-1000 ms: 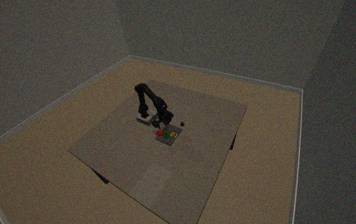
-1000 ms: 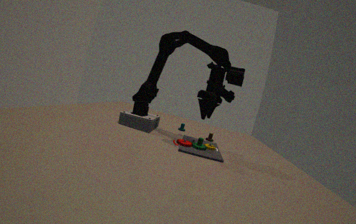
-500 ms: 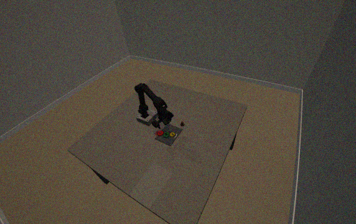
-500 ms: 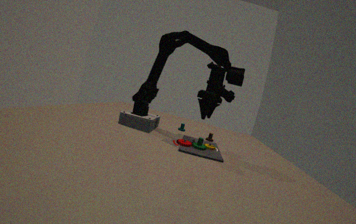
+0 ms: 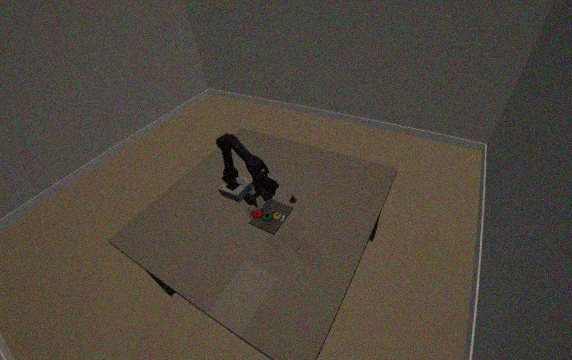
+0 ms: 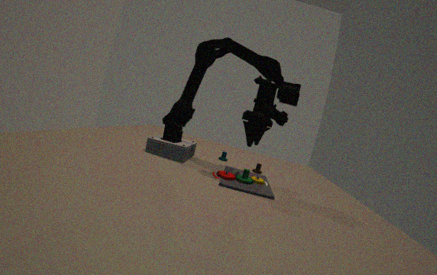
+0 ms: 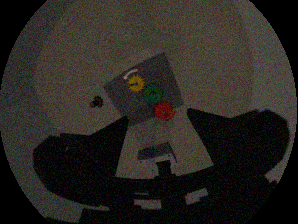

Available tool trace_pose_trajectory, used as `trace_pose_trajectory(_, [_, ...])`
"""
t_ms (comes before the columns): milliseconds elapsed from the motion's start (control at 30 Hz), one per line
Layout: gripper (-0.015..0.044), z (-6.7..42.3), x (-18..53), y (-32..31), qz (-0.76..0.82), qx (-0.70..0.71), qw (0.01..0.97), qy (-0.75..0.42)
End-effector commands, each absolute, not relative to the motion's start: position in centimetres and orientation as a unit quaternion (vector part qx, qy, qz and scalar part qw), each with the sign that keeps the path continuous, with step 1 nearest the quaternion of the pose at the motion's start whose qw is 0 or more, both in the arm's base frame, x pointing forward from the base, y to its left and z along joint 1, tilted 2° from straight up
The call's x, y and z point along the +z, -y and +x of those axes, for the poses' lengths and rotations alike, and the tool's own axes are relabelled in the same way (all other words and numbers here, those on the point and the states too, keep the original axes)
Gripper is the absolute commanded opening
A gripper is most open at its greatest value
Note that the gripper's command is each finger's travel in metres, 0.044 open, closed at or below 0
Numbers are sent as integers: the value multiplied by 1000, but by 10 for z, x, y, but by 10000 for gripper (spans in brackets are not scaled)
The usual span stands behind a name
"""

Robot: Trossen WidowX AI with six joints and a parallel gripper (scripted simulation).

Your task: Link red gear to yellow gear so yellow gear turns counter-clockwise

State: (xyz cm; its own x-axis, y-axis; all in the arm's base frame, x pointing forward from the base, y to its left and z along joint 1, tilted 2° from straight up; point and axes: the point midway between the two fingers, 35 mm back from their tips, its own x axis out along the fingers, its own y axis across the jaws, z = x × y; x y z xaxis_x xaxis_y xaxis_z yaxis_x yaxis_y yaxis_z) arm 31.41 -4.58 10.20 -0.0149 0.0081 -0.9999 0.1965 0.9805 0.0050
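Observation:
On the grey board (image 5: 271,226) (image 6: 248,192) (image 7: 165,72), a green gear (image 5: 267,216) (image 6: 244,179) (image 7: 153,94) sits between the red gear (image 5: 255,213) (image 6: 226,175) (image 7: 162,108) and the yellow gear (image 5: 277,216) (image 6: 257,179) (image 7: 135,80). It looks level and appears to reach both; tooth contact is too small to confirm. A brown gear (image 5: 293,199) (image 6: 257,169) (image 7: 97,102) stands on the table beside the board. A teal gear (image 6: 223,156) stands behind the board in the exterior view. My gripper (image 6: 253,145) (image 7: 157,115) is open and empty, well above the board.
The robot's base (image 5: 235,191) (image 6: 170,149) stands on the table beyond the red gear's side of the board. A white arrow (image 6: 266,183) (image 7: 130,74) lies beside the yellow gear and a red arrow (image 6: 215,175) beside the red gear. Empty pegs are too dark to make out.

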Motion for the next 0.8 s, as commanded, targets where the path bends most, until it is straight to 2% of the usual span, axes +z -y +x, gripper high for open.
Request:
trace_pose_trajectory(0, [440, 314, 103, 46, 72, -67, 699, -709])
trace_pose_trajectory(100, [440, 317, 106, 23, 71, -64, 702, -706])
trace_pose_trajectory(367, [440, 303, 125, -101, 71, -43, 713, -697])
trace_pose_trajectory(567, [440, 263, 136, -179, 77, -45, 705, -704])
trace_pose_trajectory(767, [440, 196, 148, -247, 80, -55, 696, -712])
